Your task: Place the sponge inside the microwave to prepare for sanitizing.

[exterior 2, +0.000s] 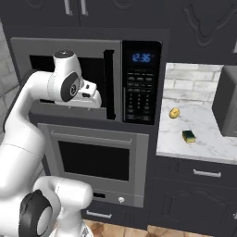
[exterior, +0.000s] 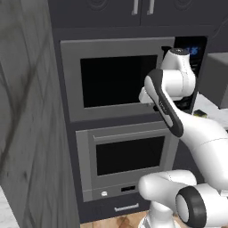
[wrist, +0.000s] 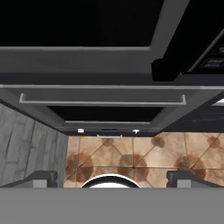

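Right now the sponge (exterior 2: pixel 188 136) is lying on the marble tabletop (exterior 2: pixel 203 139) to the right of the appliance column, well apart from the arm, with its dark green layer facing up. A small rounded yellow-orange lump (exterior 2: pixel 174 113) is sitting near it, further back toward the tiled wall.

The microwave (exterior 2: pixel 92 78) is standing above the grey oven (exterior 2: pixel 97 159) (the one with the horizontal bar handle), and its keypad panel (exterior 2: pixel 141 83) is glowing with a blue clock. Its black glass door (exterior: pixel 118 80) is facing the left base camera as a broad grey-framed pane; from the right base view the door's edge and dark vertical handle are showing just left of the keypad, so the door is looking shut.

The gripper (wrist: pixel 112 177) is hanging in front of the microwave at about the level of its lower edge, pointing downward: the hand camera is looking down past the microwave frame and the oven handle to the brown tiled floor (wrist: pixel 131 157). The jaws are standing wide apart and released, the two dark fingertips (wrist: pixel 41 178) sitting near opposite sides of the hand view with nothing between them.
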### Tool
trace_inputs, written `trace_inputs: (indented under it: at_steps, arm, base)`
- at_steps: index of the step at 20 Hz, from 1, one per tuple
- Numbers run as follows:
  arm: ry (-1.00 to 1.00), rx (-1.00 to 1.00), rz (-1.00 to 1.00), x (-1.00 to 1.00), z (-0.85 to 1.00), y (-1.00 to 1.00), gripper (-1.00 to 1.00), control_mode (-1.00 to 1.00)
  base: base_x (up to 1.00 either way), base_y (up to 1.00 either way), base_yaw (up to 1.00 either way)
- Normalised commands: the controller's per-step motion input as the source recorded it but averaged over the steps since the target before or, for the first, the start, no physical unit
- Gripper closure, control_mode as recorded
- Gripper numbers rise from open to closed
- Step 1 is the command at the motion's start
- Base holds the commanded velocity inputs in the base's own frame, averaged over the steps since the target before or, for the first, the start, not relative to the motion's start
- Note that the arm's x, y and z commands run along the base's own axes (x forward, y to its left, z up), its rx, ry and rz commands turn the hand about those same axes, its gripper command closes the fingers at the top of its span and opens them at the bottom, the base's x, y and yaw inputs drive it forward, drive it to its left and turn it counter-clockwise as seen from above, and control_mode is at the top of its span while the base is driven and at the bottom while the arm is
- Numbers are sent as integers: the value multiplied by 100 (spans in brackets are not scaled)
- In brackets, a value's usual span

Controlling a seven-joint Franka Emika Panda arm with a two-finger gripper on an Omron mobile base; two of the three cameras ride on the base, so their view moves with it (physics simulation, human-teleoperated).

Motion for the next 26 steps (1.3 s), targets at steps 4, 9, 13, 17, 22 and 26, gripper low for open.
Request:
trace_inputs:
  at_steps: [4,9,13,17,22,26]
  arm:
    - [0,0,0,0,0,0,-100,100]
    - [0,0,0,0,0,0,-100,-100]
    - [-10,-2,0,-7,12,-11,-100,-100]
    - [-2,-4,-3,16,22,-40,-100,-100]
    - [-9,-3,-7,32,10,-31,-100,-100]
    - [-1,-6,-16,50,3,-7,-100,-100]
  base:
    - [0,0,0]
    - [0,0,0]
    - [0,0,0]
    - [0,0,0]
    - [0,0,0]
    - [0,0,0]
